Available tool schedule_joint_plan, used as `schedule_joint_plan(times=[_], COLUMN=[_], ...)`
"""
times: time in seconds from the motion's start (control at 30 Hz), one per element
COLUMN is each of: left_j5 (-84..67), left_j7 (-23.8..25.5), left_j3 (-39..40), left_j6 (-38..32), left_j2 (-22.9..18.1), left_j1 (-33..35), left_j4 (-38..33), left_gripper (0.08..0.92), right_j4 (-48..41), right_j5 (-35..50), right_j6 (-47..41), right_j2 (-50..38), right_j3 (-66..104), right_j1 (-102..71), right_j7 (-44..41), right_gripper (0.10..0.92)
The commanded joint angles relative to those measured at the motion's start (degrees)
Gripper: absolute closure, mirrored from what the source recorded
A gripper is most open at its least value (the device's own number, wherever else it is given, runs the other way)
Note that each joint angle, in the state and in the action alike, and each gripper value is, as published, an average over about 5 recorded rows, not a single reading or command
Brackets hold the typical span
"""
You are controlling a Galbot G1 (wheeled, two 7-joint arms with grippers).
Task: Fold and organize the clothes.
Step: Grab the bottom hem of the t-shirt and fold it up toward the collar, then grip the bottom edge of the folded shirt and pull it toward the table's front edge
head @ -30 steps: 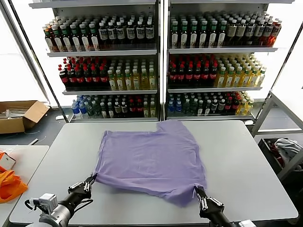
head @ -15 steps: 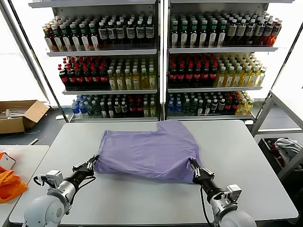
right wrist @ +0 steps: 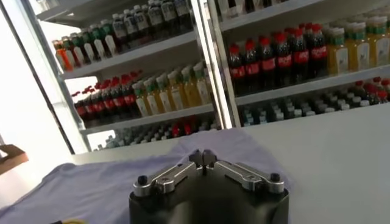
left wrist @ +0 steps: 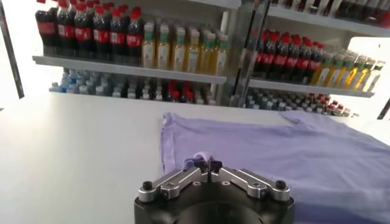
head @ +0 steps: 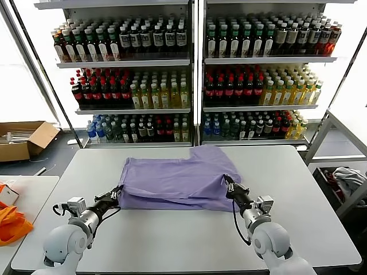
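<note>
The lavender T-shirt lies on the grey table, only a strip along its near edge folded back. My left gripper is starting to open at the shirt's near left corner; in the left wrist view a fold of purple fabric sits between the barely parted jaws. My right gripper is starting to open at the near right corner; the right wrist view shows the jaws slightly parted with the shirt spread beyond. No printed graphic shows.
Shelves of bottles stand behind the table. A cardboard box sits on the floor at far left. Orange fabric lies on a side table at left. A grey-white cloth heap lies at right.
Both grippers have moved away from me over the table, carrying the shirt's near edge back over the rest, so the shirt now lies folded and shorter.
</note>
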Motion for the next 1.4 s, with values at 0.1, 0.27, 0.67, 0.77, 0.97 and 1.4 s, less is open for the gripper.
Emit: schedule_joint_plan(times=[0.1,0.27,0.67,0.77,0.97,1.4], left_j5=[1.48,1.42,2.99,2.53,2.23,1.89], left_j7=[0.17,0.15,-0.3,-0.58,-0.77,0.29], left_j3=[-1.06,-3.29,-1.57,-1.22,-0.81,0.05], left_j6=[-0.01,-0.02,-0.06,-0.06,-0.07,-0.05], left_j2=[0.42,0.32,-2.57,-2.86,-3.1,-2.9], left_j1=[-0.08,2.05,6.83,5.89,4.64,5.32], left_j4=[1.63,-1.9,-3.92,-2.38,0.55,2.0], left_gripper=[0.693,0.546,0.213,0.183,0.207,0.57], right_j4=[-3.07,2.44,10.98,10.89,10.13,10.13], right_j5=[-2.44,-2.44,-7.41,-8.55,-8.07,-7.02], right_j6=[-1.13,-1.01,-3.08,-4.8,-6.71,-5.18], right_j2=[-0.05,-1.03,-1.06,-0.27,-0.04,-0.21], right_j3=[-0.62,3.44,6.48,5.96,5.06,5.05], right_j1=[2.38,-3.46,-16.88,-17.62,-17.44,-16.67], right_j7=[-0.37,0.26,3.3,4.58,5.76,5.82], right_gripper=[0.646,0.499,0.206,0.232,0.396,0.76])
